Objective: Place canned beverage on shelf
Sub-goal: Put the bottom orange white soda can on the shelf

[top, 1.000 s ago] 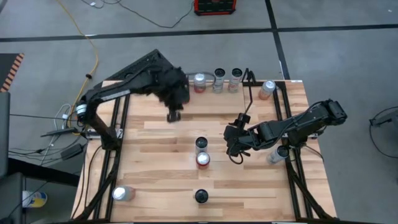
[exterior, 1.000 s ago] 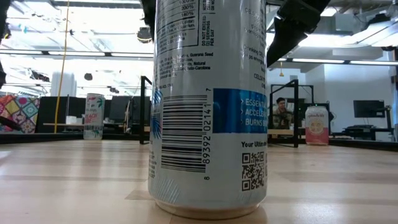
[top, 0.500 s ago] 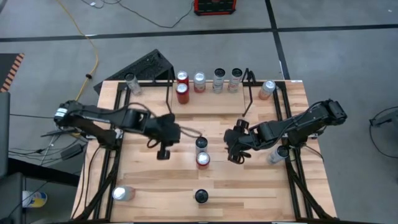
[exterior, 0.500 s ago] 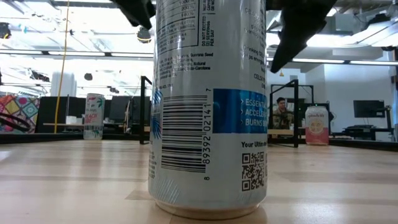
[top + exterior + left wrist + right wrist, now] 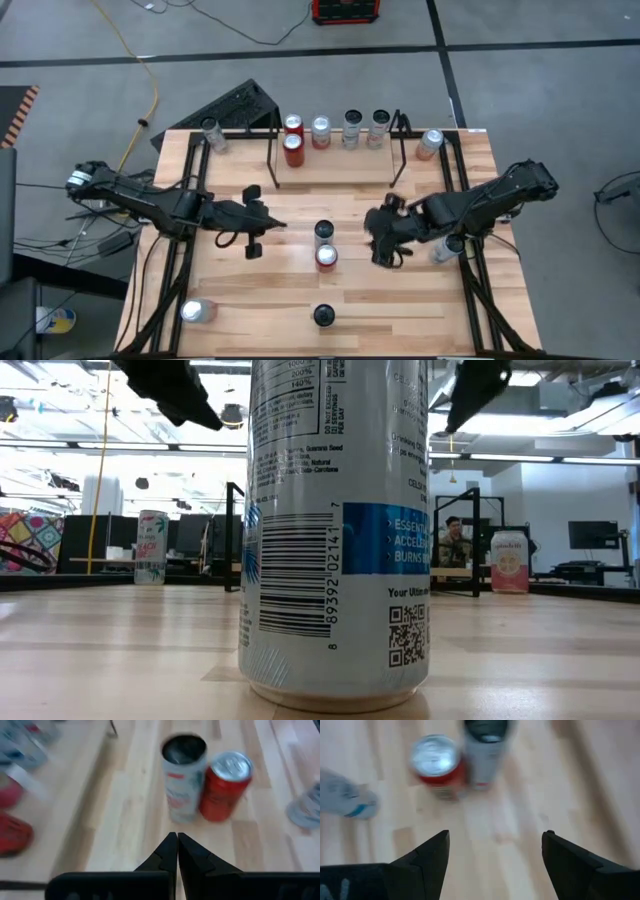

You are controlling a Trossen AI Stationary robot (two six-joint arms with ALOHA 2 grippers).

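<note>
The right tool hangs over the middle of the desk with its fingers spread wide and nothing between them; it sits just to the right of a pair of upright cans and points toward them; the left tool hovers on the other side of the same pair, its fingers pressed together tip to tip, holding nothing.

Between the two tools stand a slim pale can with a dark top and a red can with a silver lid; they touch or nearly touch, the red one nearer the desk's front edge; in the left wrist view the pale can shows a white and light-blue wrap with red print, and the red can stands right against it.

Closer to the front edge stands a dark-topped can; the low view shows it filling the middle, a white can with a barcode, a blue band and a QR code.

The shelf, a low rack of thin black rods with upright end loops, sits at the far edge of the desk; along it stand a red can, another red-topped can behind it, and one silver-lidded and two dark-topped cans in a row; one can lies just outside its right end, one outside its left end; further cans rest at the front left corner and by the right rail.
</note>
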